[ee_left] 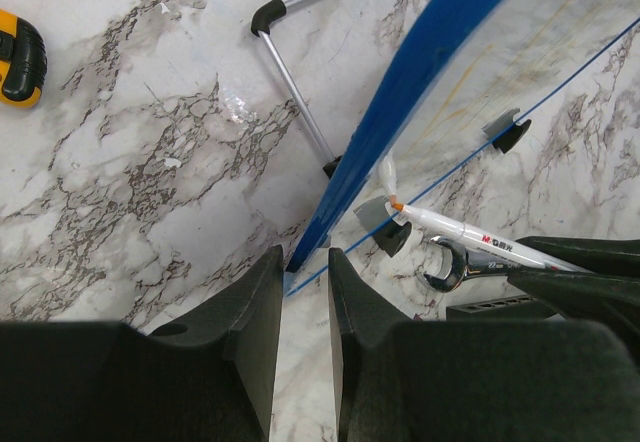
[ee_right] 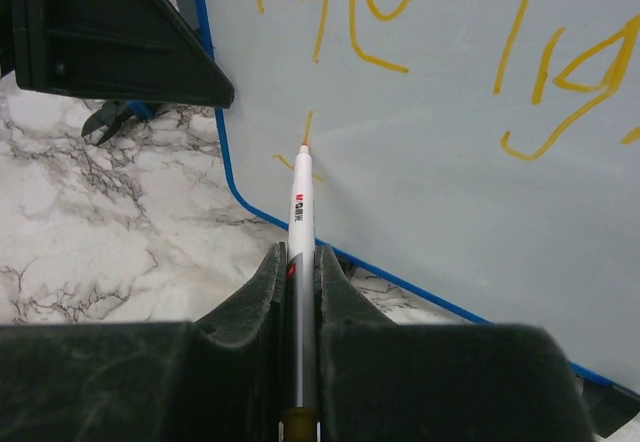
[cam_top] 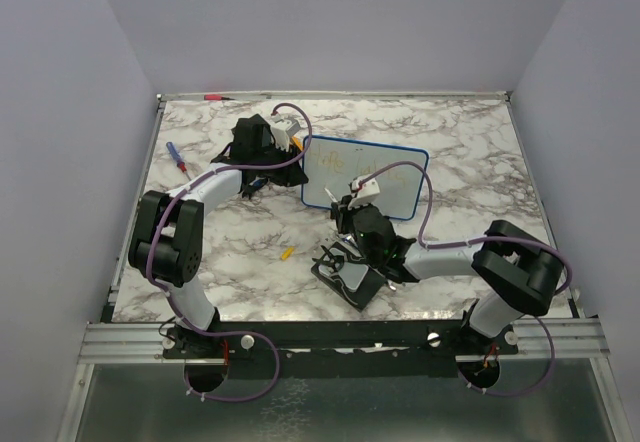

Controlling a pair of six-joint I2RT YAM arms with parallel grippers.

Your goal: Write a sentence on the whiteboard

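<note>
We see the marbled desk (cam_top: 470, 152) first, and on its far middle stands the whiteboard (cam_top: 318, 190), a small white rectangle with a thin blue rim and rounded corners, leaning back on a folding metal stand (ee_left: 295, 82) with black feet. The left pincer (ee_left: 305, 302) sits at the board's lower-left corner, its fingers drawn nearly together with the blue rim caught in the narrow gap between them. The right pincer (ee_right: 300, 262) reaches in from the front and is clamped on a white marker (ee_right: 300, 192), whose orange tip touches the board low on its left side, at a short fresh stroke. A flat black pad (cam_top: 350, 282) lies on the desk beneath the right arm, apart from the board. The sentence (ee_right: 380, 60) runs across the board in thin orange-yellow handwriting; we can read the word 'Hope'. A blue-and-red screwdriver (cam_top: 177, 159) lies near the desk's left edge, and a wrench (ee_left: 450, 262) rests just beside the board's foot.
</note>
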